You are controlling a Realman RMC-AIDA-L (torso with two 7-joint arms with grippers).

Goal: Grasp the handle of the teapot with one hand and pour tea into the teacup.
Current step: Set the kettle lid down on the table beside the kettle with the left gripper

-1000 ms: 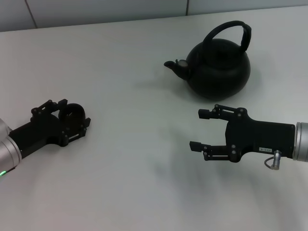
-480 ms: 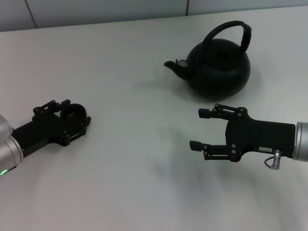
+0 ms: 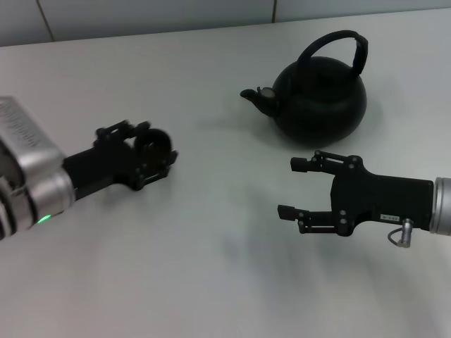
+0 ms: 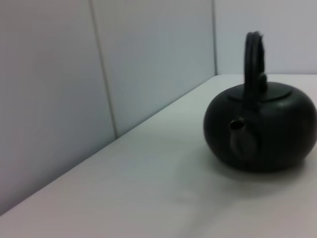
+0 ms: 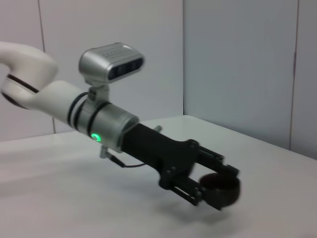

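Observation:
The round matte-black teapot (image 3: 320, 102) stands on the white table at the back right, its spout (image 3: 255, 96) pointing left and its arched handle (image 3: 338, 44) upright; the left wrist view shows the teapot (image 4: 261, 129) spout-on. My left gripper (image 3: 149, 151) is shut on the small black teacup (image 3: 153, 146) and holds it above the table, left of the teapot. The right wrist view shows that cup (image 5: 221, 191) in the left gripper (image 5: 213, 186), lifted off the surface. My right gripper (image 3: 294, 189) hangs open in front of the teapot, holding nothing. No tea shows.
The white table (image 3: 211, 267) runs to a grey panelled wall (image 3: 141, 14) at the back. Bare surface lies between the two grippers and in front of them.
My left arm has lifted the teacup and carried it right and farther back, toward the teapot. The right arm and the teapot have stayed where they were.

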